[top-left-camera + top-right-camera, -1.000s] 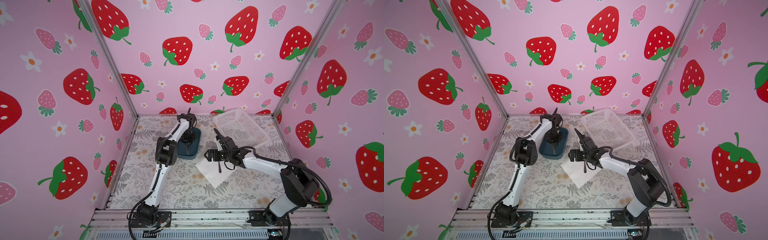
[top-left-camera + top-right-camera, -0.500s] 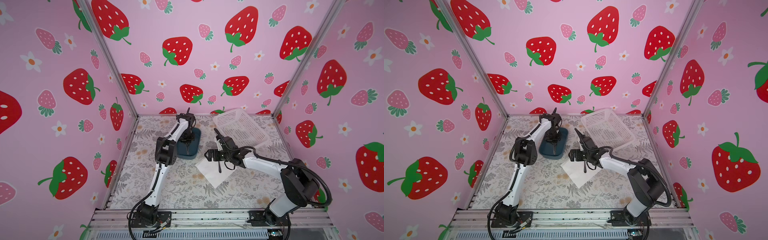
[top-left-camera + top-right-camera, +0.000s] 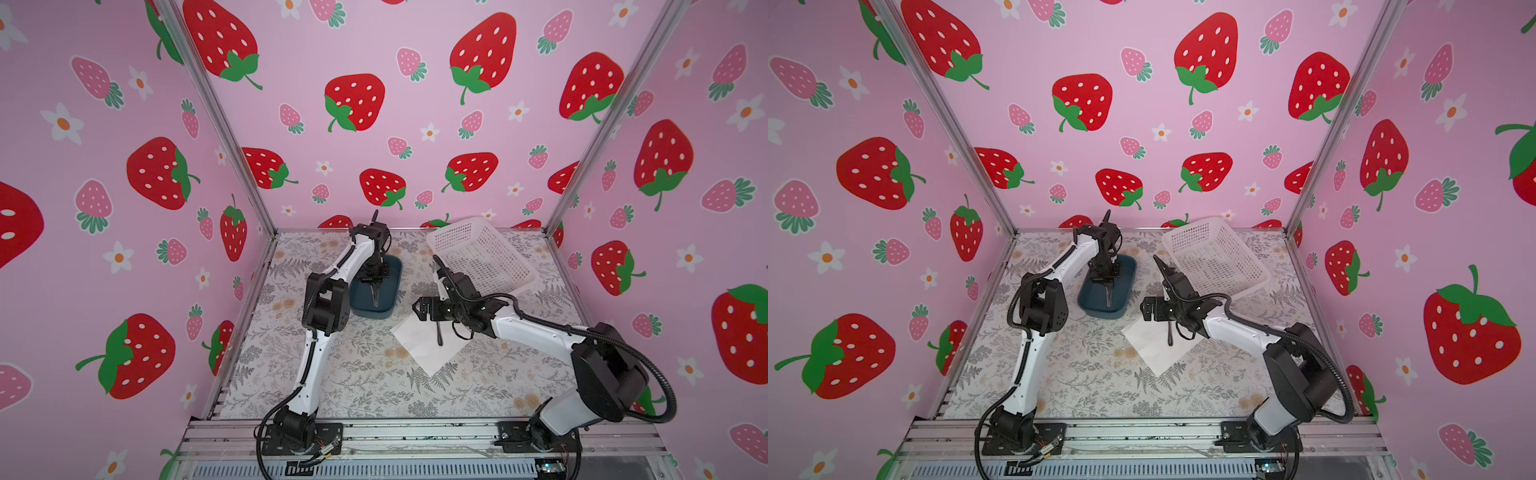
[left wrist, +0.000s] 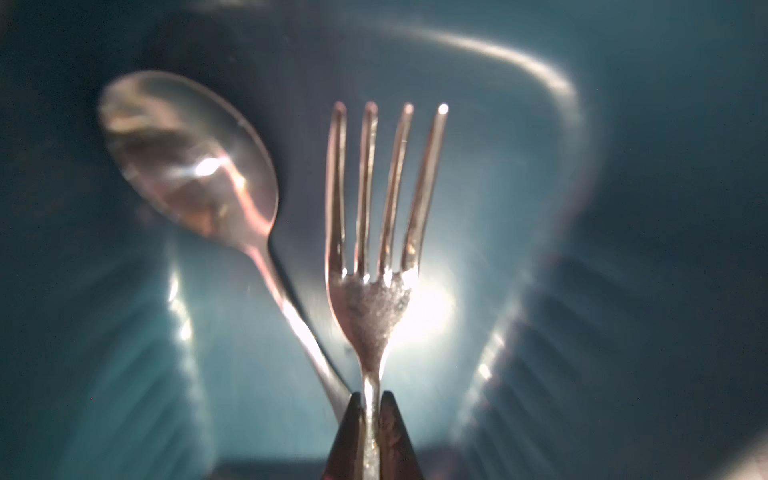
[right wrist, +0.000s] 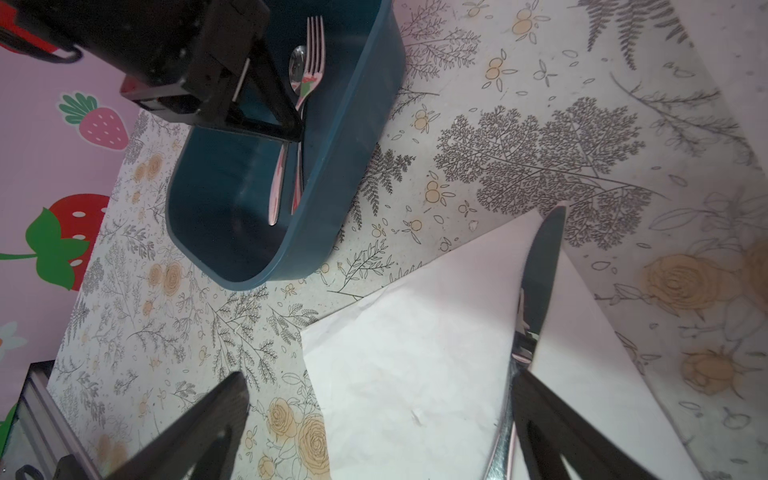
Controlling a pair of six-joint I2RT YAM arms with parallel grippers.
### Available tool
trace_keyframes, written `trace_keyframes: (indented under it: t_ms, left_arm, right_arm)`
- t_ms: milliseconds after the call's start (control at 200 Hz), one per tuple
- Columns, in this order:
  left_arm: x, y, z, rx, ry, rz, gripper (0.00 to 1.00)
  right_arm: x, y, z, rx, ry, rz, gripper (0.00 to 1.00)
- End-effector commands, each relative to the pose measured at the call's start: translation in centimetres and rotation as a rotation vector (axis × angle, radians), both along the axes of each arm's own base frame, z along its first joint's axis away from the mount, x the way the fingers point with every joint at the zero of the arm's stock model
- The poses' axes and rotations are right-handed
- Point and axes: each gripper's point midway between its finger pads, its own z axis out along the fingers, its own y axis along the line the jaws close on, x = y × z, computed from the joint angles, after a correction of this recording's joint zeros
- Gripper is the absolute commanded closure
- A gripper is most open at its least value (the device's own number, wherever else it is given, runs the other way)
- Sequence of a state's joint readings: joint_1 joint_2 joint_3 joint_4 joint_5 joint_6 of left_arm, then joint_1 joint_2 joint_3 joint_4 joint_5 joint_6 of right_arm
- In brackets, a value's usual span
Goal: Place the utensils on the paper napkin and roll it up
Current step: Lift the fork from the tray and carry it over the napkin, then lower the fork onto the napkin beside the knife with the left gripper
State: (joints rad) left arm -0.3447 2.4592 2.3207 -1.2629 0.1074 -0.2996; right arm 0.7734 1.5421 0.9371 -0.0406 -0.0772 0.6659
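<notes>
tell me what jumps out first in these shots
Loud pink strawberry walls surround the floral table. The left claw is shut on a fork inside the blue tub, a spoon beside it. The knife lies on the white napkin below the open right claw.

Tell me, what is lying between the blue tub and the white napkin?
Nothing. Only bare flower-print table lies between the blue tub and the paper napkin, as the right wrist view shows.

My right gripper (image 5: 378,376) is spread wide over the knife (image 5: 536,291) on the paper napkin (image 5: 415,353). The fork (image 5: 313,45) and spoon (image 5: 297,62) lie in the blue tub (image 5: 353,137).
</notes>
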Motion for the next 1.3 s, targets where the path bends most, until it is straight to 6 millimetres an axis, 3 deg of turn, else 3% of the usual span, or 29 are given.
trace_keyframes:
  t_ms: [0,285,470,630,935,1296]
  left_arm:
    - [-0.3,-0.4,3.5,-0.027,-0.061,0.012,0.90]
    - [-3.0,-2.5,6.4,-0.046,-0.090,-0.014,0.90]
    - [-5.6,-6.2,8.7,-0.127,-0.121,-0.051,0.90]
    - [-8.2,-9.3,8.9,-0.182,-0.105,-0.067,0.90]
    - [-12.3,-14.7,4.9,-0.229,-0.034,-0.089,0.90]
    - [-14.3,-17.0,-0.2,-0.245,0.046,-0.035,0.89]
  right_arm:
    - [0.3,-1.5,0.6,-0.005,-0.012,-0.069,0.00]
    - [1.1,-4.8,2.0,0.006,-0.055,-0.213,0.00]
    - [1.2,-7.3,2.6,0.021,-0.074,-0.300,0.00]
    - [1.1,-9.3,2.5,0.025,-0.069,-0.368,0.00]
    - [0.1,-11.3,1.9,0.067,-0.048,-0.423,0.00]
    - [-0.7,-11.2,0.0,0.086,0.016,-0.412,0.00]
